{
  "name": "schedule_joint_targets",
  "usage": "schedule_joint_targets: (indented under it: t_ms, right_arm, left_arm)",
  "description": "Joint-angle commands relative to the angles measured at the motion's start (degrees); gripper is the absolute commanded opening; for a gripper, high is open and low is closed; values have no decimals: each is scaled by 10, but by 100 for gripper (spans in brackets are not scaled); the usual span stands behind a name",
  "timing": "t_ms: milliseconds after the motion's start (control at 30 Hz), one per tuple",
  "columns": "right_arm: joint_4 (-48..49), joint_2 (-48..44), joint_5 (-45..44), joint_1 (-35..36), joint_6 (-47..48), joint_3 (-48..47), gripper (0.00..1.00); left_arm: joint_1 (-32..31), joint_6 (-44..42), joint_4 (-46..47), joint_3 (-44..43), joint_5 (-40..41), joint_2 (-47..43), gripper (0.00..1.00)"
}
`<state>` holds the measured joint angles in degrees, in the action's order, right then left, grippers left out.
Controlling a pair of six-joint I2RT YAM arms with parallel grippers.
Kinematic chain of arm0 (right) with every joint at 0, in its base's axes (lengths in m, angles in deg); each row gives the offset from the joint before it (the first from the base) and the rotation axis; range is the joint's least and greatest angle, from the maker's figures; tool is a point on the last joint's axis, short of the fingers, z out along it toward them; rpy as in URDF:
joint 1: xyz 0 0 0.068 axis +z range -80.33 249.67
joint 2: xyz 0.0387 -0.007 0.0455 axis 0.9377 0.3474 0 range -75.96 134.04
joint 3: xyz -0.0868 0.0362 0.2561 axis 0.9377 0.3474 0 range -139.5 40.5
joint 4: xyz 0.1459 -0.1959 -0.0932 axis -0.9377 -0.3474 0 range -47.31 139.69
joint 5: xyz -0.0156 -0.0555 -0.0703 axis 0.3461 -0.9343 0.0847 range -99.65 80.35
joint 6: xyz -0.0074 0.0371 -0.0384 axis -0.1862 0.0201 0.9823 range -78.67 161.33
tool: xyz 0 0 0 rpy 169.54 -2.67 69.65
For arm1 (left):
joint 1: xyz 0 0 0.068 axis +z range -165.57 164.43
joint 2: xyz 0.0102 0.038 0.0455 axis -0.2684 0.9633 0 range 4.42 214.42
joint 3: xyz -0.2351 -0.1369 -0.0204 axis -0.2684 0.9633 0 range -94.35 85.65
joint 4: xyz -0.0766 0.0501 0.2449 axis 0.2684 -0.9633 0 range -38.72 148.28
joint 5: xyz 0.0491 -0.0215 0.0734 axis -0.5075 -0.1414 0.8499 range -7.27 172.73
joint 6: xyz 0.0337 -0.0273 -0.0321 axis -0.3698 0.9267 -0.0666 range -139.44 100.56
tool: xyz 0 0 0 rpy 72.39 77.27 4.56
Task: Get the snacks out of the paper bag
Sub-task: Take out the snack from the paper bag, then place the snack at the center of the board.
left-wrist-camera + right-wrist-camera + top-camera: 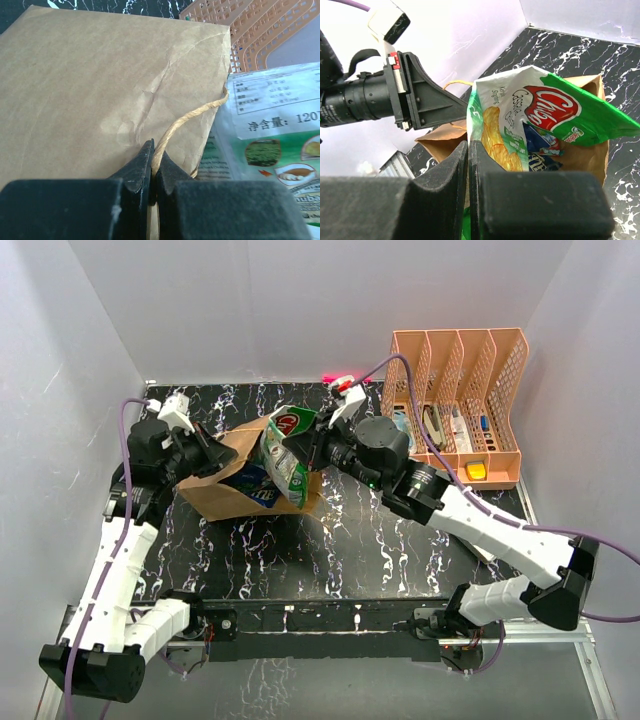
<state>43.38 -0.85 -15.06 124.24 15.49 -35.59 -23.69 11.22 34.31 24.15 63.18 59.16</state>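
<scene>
- Left pincer (154,160) is at the left side of the table (330,550). Its two fingers are pressed together on the twisted paper handle (190,117) of the paper bag (100,90).
- Just right of this pincer, the paper bag lies on its side on the black marbled table. Its mouth is turned to the right and the brown paper is creased.
- In the mouth of the paper bag there are blue wrappers (255,485). In the right wrist view they show behind the big packet, inside the opening.
- The green chips bag (285,455) with the red "Chuba" mark is at the mouth of the paper bag, standing higher than it. I cannot tell if its lower end is inside the paper bag or not.
- The right pincer (468,150) comes from the right. Its fingers are closed on the edge of the chips bag and no gap shows between them.
- Far right, at the back of the table, stands the peach mesh organiser (460,400), well apart from the paper bag. Small things are in its compartments, too small to name.
</scene>
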Motion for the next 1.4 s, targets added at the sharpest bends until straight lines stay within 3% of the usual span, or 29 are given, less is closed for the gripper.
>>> schedule_joint_targets:
  t_ms: [0, 333, 833, 967, 1233, 1367]
  right_arm:
    - [13, -39, -8, -4, -17, -40, 8]
    - [-51, -79, -48, -8, -8, -86, 8]
    - [-280, -250, -256, -8, -1, -21, 8]
    - [-304, -280, -299, -8, -2, 14, 8]
    - [-272, -146, -375, -10, 38, 12, 8]
    - [-212, -57, -334, -61, 72, 6, 8]
  left_arm:
    - [-1, -11, -2, 0, -4, -5, 0]
    - [-1, -10, 4, 15, -16, -9, 0]
    - [-1, -71, -51, -51, 138, 15, 0]
    - [-1, -78, -71, -71, 173, 15, 0]
    - [-1, -79, -91, -56, 204, -24, 0]
    - [-1, -99, -79, -33, 173, -61, 0]
